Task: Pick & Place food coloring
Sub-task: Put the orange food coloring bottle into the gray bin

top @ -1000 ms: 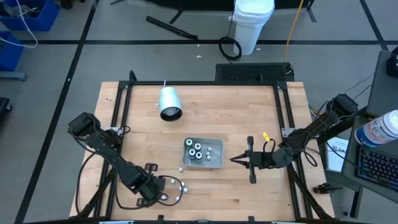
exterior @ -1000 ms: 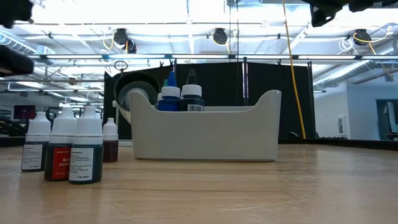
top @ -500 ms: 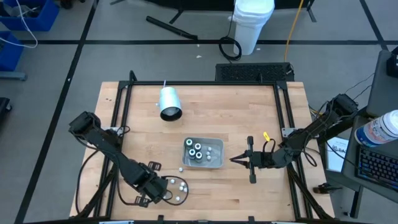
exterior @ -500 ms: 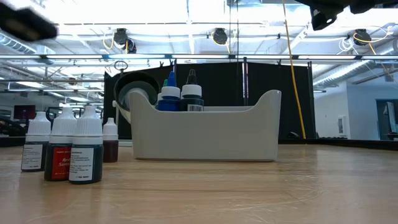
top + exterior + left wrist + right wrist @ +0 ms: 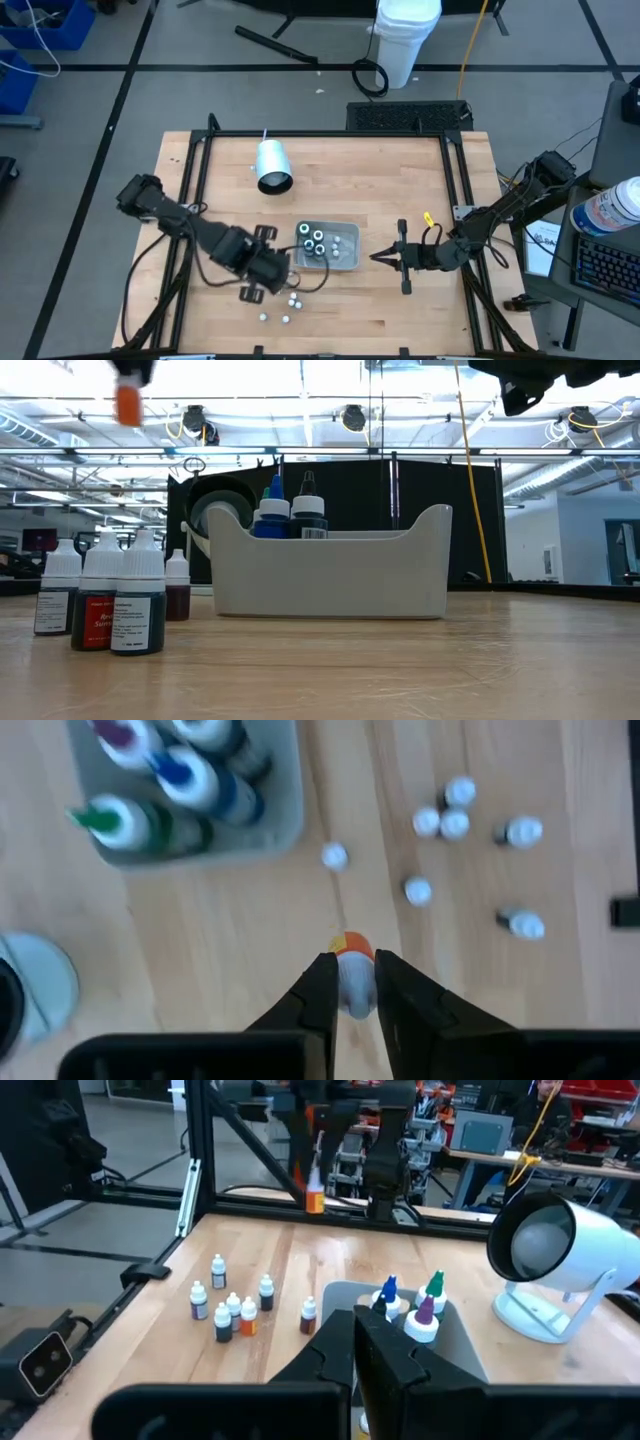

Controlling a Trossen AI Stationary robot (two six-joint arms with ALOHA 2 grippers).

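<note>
Bottles of food coloring show best from the left wrist: seven small ones (image 5: 455, 820) stand loose on the table (image 5: 400, 180), and three bigger ones (image 5: 180, 790) stand in the grey tray (image 5: 345, 262). The left gripper (image 5: 350, 982) pinches one orange bottle (image 5: 352, 970) up in the air, just left of the tray. The low and right wrist views show the labels. To the right, the right gripper (image 5: 385, 257) waits, fingers pressed together.
</note>
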